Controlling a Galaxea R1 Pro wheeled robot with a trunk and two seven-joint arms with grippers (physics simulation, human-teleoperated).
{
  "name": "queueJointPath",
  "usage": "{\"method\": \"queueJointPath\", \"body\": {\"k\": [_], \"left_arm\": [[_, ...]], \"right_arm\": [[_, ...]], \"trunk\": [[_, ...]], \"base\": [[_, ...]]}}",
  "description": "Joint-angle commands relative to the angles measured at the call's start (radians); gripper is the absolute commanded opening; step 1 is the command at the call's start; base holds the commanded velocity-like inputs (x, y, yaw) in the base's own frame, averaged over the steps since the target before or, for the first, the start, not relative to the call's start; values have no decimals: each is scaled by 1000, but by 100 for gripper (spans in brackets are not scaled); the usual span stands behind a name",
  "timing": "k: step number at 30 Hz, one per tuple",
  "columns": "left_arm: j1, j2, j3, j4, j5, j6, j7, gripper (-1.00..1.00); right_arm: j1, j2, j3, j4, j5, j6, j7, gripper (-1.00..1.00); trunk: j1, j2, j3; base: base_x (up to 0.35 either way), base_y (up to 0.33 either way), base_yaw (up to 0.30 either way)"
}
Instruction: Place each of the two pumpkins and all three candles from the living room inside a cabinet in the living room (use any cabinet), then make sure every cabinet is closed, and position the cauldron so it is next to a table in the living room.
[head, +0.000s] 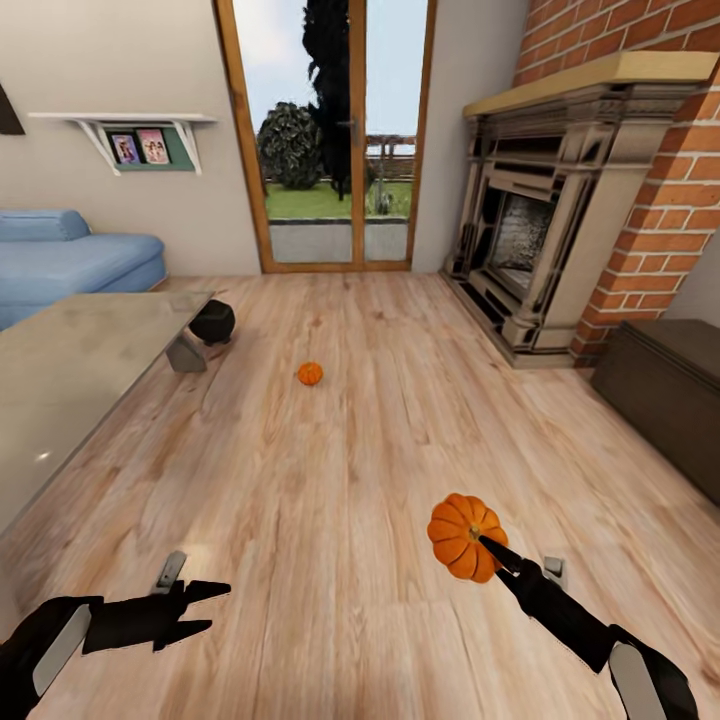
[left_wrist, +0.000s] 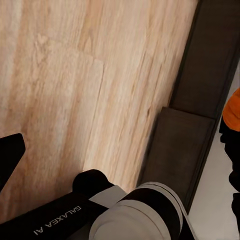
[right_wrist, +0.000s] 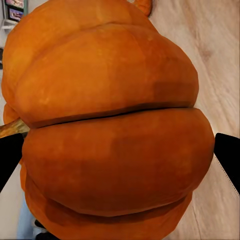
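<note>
Head view: the right gripper (head: 487, 545), at five o'clock, clamps a pumpkin (head: 462, 534) lifted for carrying to the cabinet (head: 665, 390) at three o'clock; the left gripper (head: 200, 610) hangs spread, empty.

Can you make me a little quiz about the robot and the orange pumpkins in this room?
1. True or false: the right hand holds a ribbed round orange pumpkin up off the pale wooden plank floor.
2. Where is the second small orange pumpkin? A) on the floor B) on the blue sofa C) in the fireplace
3. Fill in: the round black cauldron sits beside the corner of the grey ____.

Key: 1 true; 2 A; 3 table.
</note>
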Motion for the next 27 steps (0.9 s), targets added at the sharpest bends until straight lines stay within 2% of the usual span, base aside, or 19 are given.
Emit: {"method": "queueJointPath", "body": {"k": [1,17,23,27], "left_arm": [[0,0,0,0,0,0,0,100],[0,0,-2,0,0,-1,0,100],[0,0,-1,0,-1,-1,0,100],[0,0,0,0,-1,0,0,100]], "right_arm": [[0,0,0,0,-6,3,0,-100],[0,0,0,1,-6,1,0,-100],[0,0,4,1,-11,-59,-1,-100],[0,0,4,1,-12,-71,-1,-100]], "trunk": [[0,0,1],[0,0,1],[0,0,1],[0,0,1]], "base": [[325,-129,171],[319,-145,26],[328,-10,0],[330,-1,0]]}}
